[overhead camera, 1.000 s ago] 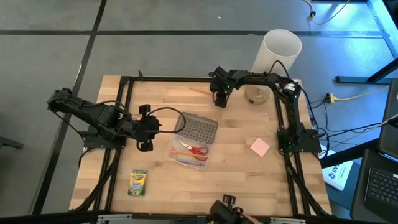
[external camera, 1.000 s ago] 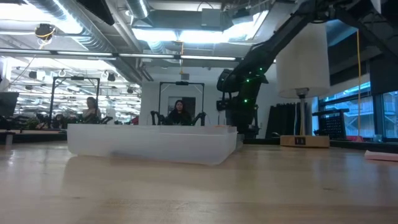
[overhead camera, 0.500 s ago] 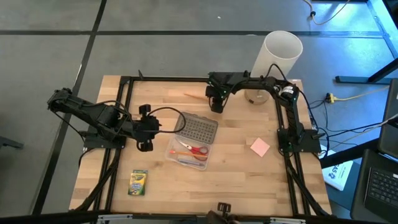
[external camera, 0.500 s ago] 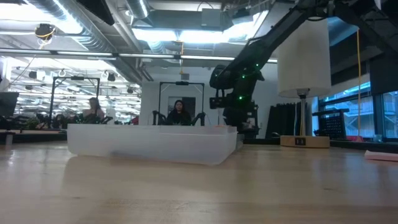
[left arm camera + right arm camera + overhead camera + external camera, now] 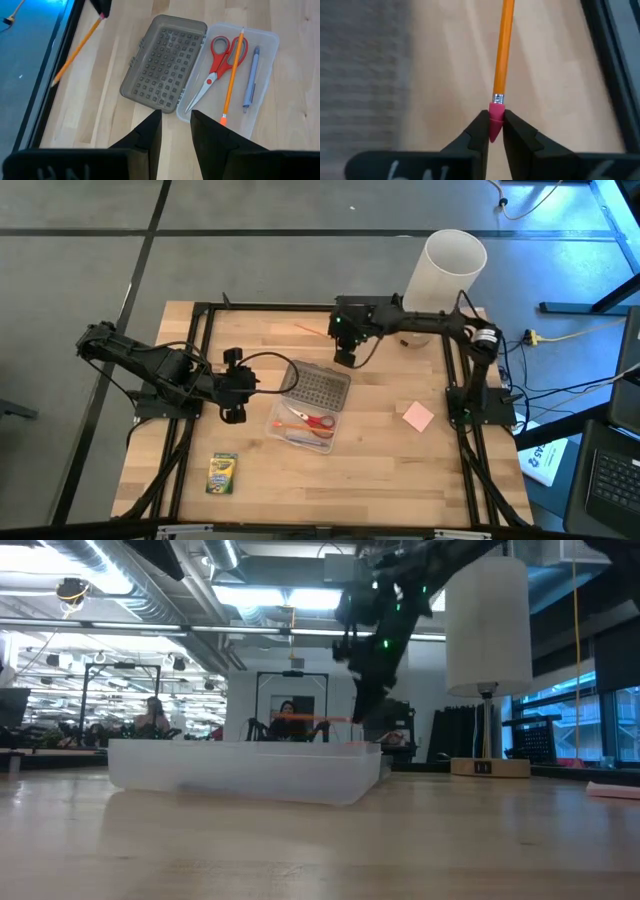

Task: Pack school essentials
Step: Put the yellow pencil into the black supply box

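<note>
**Clerk:** Begin with the largest item.

**Arm:** Item one: the wooden table (image 5: 380, 470). Item two: the tall white cylinder (image 5: 446, 270), standing at the far right corner behind my right arm. Item three: the clear box (image 5: 260, 70), open, its grey dotted lid (image 5: 165, 65) lying flat beside it and touching its edge, about mid-table.

**Clerk:** Contents of the box?

**Arm:** The red-handled scissors (image 5: 216, 67), a second orange pencil (image 5: 232, 75) lying across them (eraser end nearest my left wrist), and the bluish-purple pen (image 5: 250, 77) alongside.

**Clerk:** Loose goods?

**Arm:** The green-and-yellow crayon box (image 5: 221, 473) near the front left of the table, well apart from both my grippers. The small pink block (image 5: 418, 416) lies to the right of the clear box, near my right arm's base.

**Clerk:** And your grippers?

**Arm:** My right gripper (image 5: 492, 125) is pinching the thin orange pencil (image 5: 504, 50) by its pink eraser tip; the shaft sticks out straight ahead of the fingers. It hangs above the table just beyond the lid's far edge, the pencil lifted off the wood and nearly level. My left gripper (image 5: 175, 127) hovers left of the lid, fingers drawn near together with a narrow gap, holding nothing.
</note>
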You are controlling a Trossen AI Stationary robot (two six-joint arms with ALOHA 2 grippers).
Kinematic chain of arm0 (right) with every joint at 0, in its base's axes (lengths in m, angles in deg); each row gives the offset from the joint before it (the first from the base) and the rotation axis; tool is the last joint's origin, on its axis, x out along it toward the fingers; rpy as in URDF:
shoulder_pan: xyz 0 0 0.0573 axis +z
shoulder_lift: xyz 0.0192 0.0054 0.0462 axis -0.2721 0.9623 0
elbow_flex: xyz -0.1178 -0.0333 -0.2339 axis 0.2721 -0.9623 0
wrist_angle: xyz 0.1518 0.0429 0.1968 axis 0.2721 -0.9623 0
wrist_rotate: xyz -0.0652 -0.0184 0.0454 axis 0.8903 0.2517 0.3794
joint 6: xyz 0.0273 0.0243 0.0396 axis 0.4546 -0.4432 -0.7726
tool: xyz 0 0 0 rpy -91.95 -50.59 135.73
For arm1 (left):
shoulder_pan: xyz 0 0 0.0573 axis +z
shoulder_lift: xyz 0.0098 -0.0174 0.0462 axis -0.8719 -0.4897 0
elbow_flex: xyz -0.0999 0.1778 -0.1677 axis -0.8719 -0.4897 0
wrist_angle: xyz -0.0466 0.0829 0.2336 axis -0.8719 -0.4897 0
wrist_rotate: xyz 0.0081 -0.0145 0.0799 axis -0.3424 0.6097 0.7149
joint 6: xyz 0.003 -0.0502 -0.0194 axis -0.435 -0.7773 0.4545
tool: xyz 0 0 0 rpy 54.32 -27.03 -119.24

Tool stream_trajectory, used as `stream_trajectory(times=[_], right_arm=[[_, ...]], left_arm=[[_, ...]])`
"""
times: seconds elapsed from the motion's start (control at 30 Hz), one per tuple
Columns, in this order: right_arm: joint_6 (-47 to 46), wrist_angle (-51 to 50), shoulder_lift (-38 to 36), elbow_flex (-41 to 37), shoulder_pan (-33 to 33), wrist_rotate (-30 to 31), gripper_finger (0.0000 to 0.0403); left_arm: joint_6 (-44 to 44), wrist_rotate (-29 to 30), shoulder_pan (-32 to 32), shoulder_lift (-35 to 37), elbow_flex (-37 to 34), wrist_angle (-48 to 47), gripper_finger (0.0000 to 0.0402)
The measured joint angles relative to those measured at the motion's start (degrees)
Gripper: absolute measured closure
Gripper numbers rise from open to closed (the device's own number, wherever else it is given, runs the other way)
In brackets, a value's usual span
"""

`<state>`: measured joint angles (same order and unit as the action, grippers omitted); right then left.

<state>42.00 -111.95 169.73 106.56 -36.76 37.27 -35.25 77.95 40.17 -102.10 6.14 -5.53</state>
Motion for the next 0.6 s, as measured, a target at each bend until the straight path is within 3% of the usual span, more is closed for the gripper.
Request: stream_trajectory(times=[0.6], right_arm=[[-28.6, 0.2, -3.0, 0.0, 28.1, -0.5, 0.0352]], left_arm=[[0.0, 0.0, 0.0, 0.0, 0.0, 0.0, 0.0305]])
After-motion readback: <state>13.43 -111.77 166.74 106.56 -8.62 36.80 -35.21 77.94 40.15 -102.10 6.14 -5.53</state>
